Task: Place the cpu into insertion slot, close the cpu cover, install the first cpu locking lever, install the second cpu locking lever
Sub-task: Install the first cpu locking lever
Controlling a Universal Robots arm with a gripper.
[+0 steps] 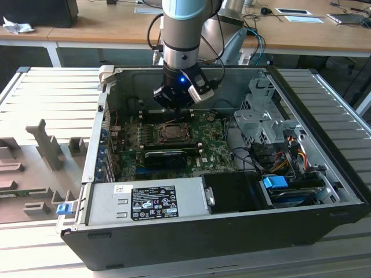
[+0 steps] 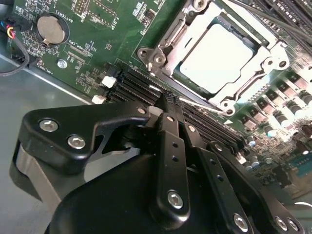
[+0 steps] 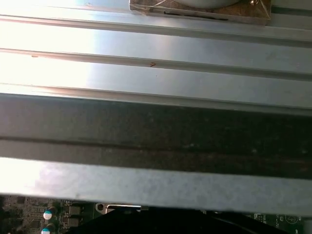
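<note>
Black gripper (image 2: 168,100) fingers pinched shut, empty, hovering just beside the silvery socket frame cover (image 2: 168,46), which is down over the seated silver-grey square cpu (image 2: 217,56).

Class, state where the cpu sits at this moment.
In the second wrist view the cpu lies in the insertion slot, framed by the cpu cover, just beyond the gripper.

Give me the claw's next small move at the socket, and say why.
Probably ease the claw down a little against the thin locking lever toward the board. The cpu already lies under the closed cpu cover, and the claw's tip sits right at that lever along the cover's edge. Whether the lever is latched is unclear.
</note>
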